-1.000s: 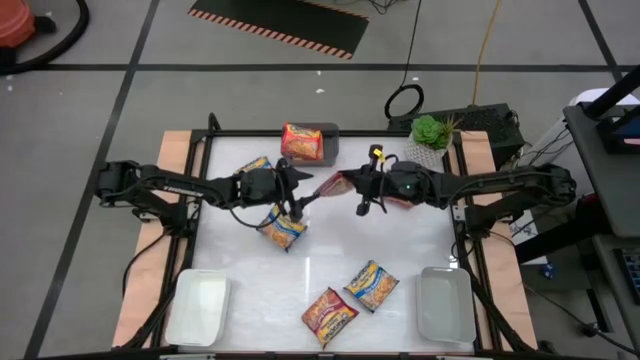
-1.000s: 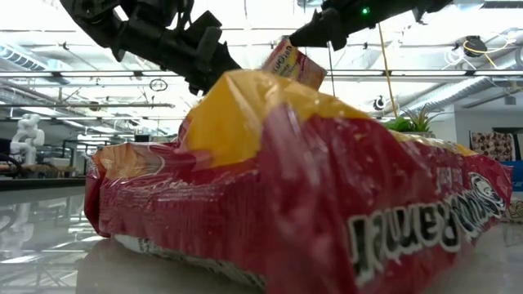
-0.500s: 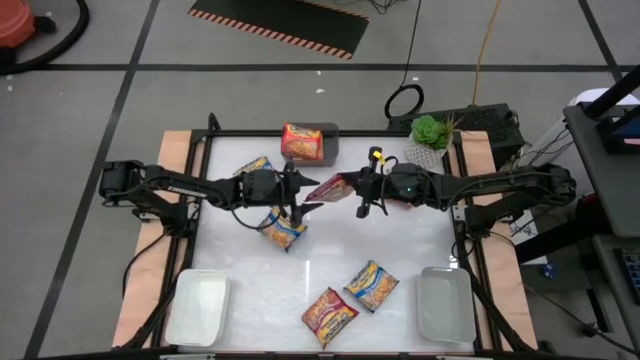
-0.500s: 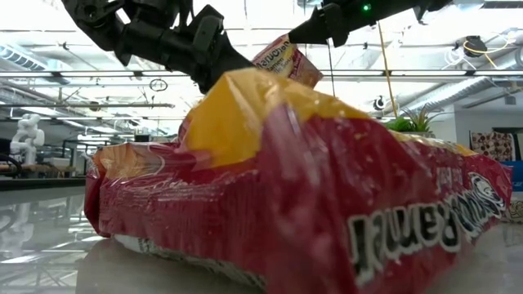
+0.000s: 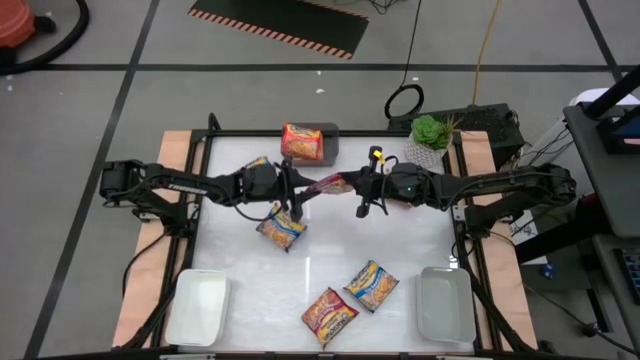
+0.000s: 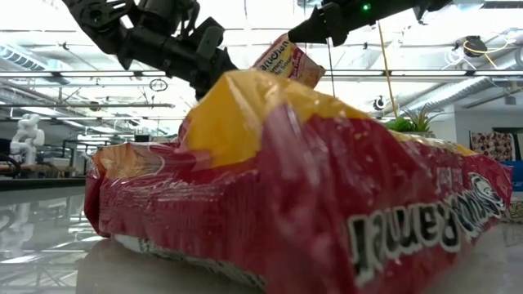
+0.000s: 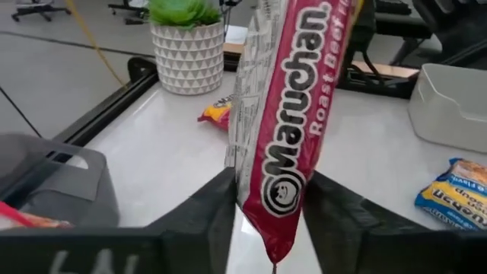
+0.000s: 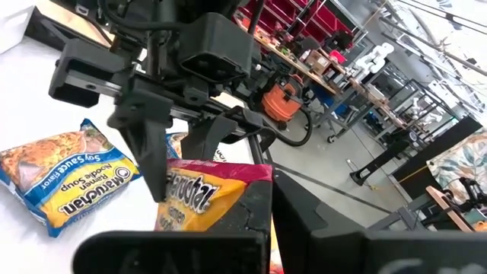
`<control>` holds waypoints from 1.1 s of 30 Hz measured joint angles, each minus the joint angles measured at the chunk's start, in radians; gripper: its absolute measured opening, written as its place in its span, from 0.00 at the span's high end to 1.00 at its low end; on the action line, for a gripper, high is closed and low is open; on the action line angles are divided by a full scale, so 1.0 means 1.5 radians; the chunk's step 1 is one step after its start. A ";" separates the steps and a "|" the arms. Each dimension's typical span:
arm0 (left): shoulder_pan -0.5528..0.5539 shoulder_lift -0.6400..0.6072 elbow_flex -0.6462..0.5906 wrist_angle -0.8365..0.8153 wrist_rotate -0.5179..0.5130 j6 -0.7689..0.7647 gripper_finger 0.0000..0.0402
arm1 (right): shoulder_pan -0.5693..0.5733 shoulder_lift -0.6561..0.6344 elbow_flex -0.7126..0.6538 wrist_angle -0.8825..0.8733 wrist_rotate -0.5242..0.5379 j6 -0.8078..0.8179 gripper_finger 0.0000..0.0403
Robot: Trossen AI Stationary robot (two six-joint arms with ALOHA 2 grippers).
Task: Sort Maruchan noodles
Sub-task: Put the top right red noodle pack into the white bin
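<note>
Midair, maroon packet (image 7: 285, 114) pinched by right gripper (image 5: 345, 184); left gripper (image 7: 266, 209) closing around it

White table (image 5: 330, 250); noodle packets (image 5: 372, 285), two trays (image 5: 198, 306), perhaps a bin (image 5: 330, 140)

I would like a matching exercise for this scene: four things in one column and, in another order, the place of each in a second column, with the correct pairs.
Things
1. Roast Beef Maruchan packet
2. orange packet
3. potted plant
4. white trays

Places
A. at the table's two near corners
B. in the grey bin at the far edge
C. in the air between the left gripper and right gripper
D. at the far right corner

Pairs: 1-C, 2-B, 3-D, 4-A
</note>
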 joint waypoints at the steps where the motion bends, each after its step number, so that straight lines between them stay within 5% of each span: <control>1: 0.002 0.000 0.000 0.000 0.000 -0.004 0.68 | 0.000 0.000 0.000 -0.001 0.001 0.000 1.00; 13: 0.011 0.000 0.000 0.007 0.000 -0.032 0.77 | 0.000 0.000 0.000 -0.001 0.010 -0.002 1.00; 17: 0.011 0.000 0.001 0.007 -0.001 -0.034 0.77 | 0.003 0.000 0.000 -0.001 0.095 -0.027 0.97; 24: 0.011 0.000 0.001 0.004 -0.003 -0.067 0.77 | 0.024 0.000 0.001 0.002 0.289 -0.088 0.81; 33: 0.022 0.000 0.001 0.005 -0.055 -0.159 0.77 | 0.026 0.000 0.001 0.003 0.316 -0.063 0.61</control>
